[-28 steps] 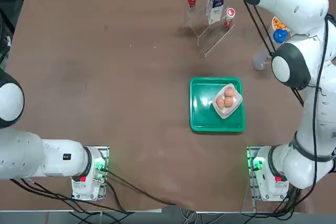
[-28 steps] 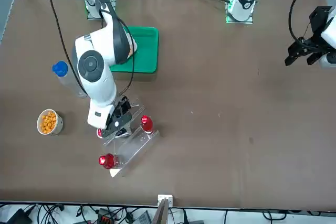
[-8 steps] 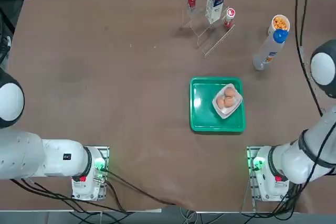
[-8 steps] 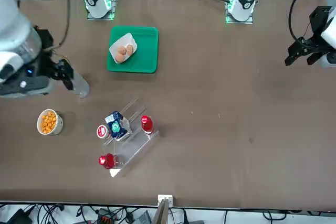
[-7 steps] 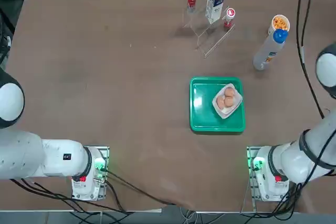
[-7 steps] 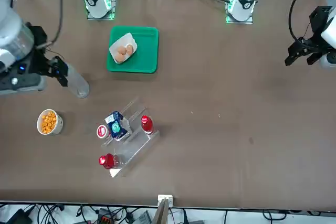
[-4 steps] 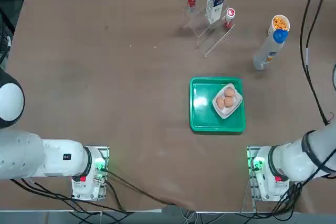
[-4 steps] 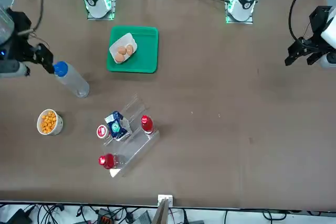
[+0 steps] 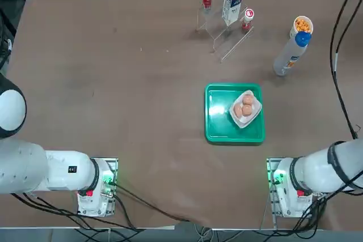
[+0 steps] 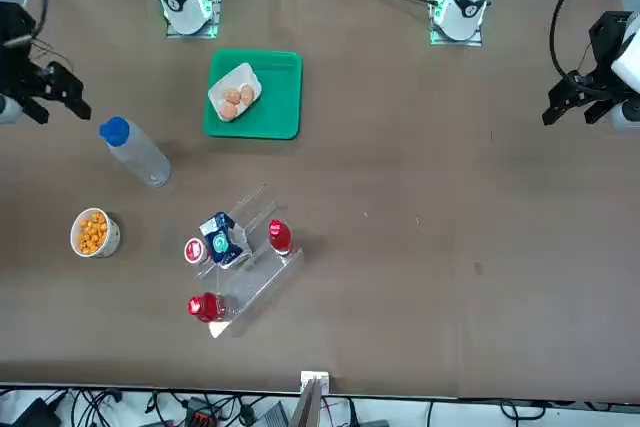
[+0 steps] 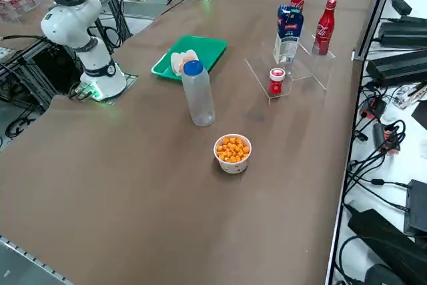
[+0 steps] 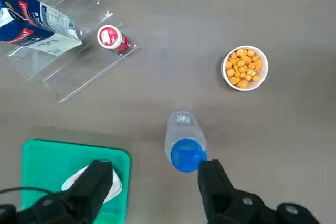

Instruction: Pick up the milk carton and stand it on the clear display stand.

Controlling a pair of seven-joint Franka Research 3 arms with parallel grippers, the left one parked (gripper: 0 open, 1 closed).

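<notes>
Right arm (image 9: 320,173) – swung out to its own right side, low link reaching from the base mount (image 9: 288,188) past the edge of the overhead view. Most of the upper arm is cropped there. Front view catches the right gripper (image 10: 66,107) up over the desk (image 10: 400,197), out on the arm's right side. Wrist cam has both fingers in sight – spread wide, a broad gap between them, nothing gripped. Black cables run along the arm.
</notes>
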